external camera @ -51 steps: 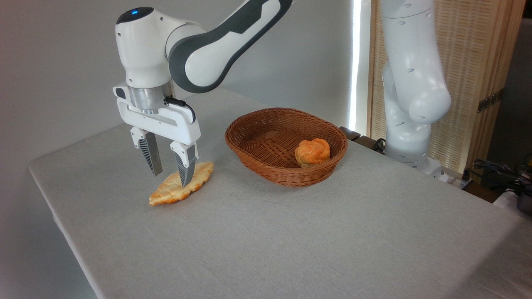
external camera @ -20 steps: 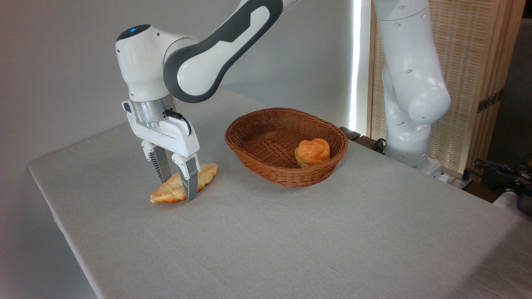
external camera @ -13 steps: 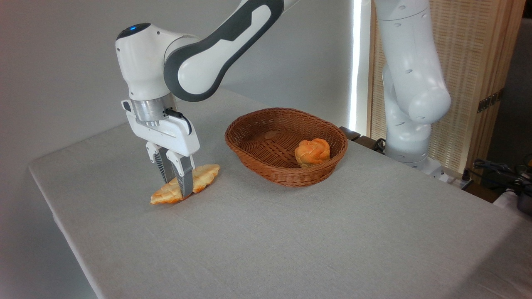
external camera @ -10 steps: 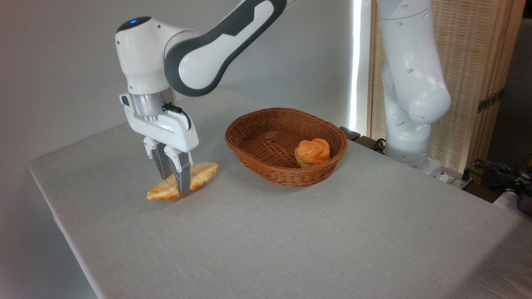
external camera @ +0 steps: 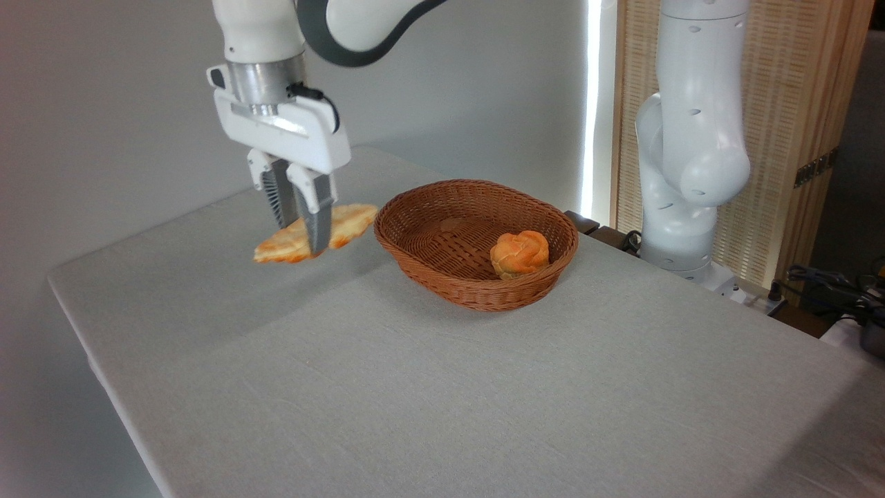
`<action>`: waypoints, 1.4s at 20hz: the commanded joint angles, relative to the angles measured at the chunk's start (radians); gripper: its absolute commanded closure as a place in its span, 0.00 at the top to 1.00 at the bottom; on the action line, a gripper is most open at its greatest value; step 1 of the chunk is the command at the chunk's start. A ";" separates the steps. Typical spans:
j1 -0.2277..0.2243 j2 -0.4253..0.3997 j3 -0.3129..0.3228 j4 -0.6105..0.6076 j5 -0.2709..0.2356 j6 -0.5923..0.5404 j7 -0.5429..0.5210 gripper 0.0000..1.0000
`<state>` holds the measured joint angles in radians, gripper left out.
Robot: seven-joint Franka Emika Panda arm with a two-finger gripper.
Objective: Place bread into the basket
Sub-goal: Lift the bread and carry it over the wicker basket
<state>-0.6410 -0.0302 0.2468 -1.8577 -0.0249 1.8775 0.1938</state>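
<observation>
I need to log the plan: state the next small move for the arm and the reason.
Probably carry the bread rightward over the basket before lowering. The gripper is shut on the loaf, which hangs clear of the table, left of the basket's rim. A round bun sits at the right end, so the left half looks freer.

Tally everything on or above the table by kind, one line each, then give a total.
Braided loaf, held in the gripper above the table: 1
Round knotted bun, in the basket: 1
Wicker basket: 1
Total: 3 things, 2 of them bread.
</observation>
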 commanded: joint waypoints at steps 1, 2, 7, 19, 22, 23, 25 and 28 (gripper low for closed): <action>-0.002 -0.049 0.002 -0.011 0.010 -0.118 0.036 0.57; -0.003 -0.059 -0.001 -0.014 0.004 -0.151 0.054 0.58; -0.009 -0.111 -0.009 -0.037 -0.007 -0.277 0.122 0.60; -0.020 -0.148 -0.069 -0.057 -0.043 -0.521 0.157 1.00; -0.020 -0.148 -0.076 -0.057 -0.050 -0.529 0.159 1.00; -0.020 -0.146 -0.077 -0.057 -0.056 -0.529 0.159 1.00; -0.020 -0.146 -0.077 -0.057 -0.059 -0.529 0.159 1.00; -0.011 -0.146 -0.073 -0.054 -0.059 -0.505 0.162 1.00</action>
<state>-0.6606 -0.1630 0.1661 -1.9093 -0.0716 1.3708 0.3374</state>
